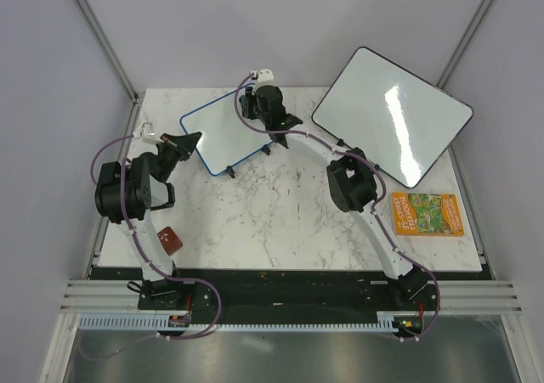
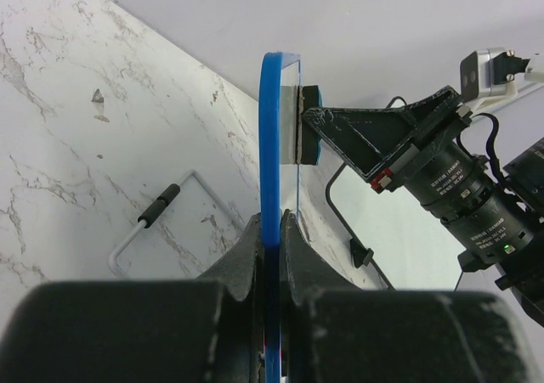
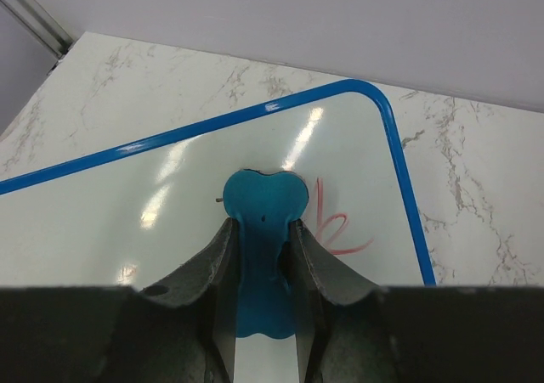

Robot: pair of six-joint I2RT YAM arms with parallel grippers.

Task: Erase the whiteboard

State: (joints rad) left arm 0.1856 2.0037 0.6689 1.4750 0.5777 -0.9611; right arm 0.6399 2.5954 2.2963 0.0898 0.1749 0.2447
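On the whiteboard point(image 1: 223, 137), near a rounded corner, my right gripper point(image 3: 259, 226) is clamped on the eraser point(image 3: 262, 198), pressed down beside a red scribble point(image 3: 336, 230); my left gripper point(image 2: 272, 226) pinches the whiteboard's rim; the big board point(image 1: 391, 115) lies to its right.

Fingers of the right gripper point(image 3: 260, 227) are hiding the sides of the blue eraser's point(image 3: 263, 198) lower half; the whiteboard point(image 3: 127, 205) is running off frame to their left. The left gripper point(image 2: 272, 223), blurring up close, is swallowing the rim's near end. A reddish object point(image 1: 170, 240) is showing too small to identify.
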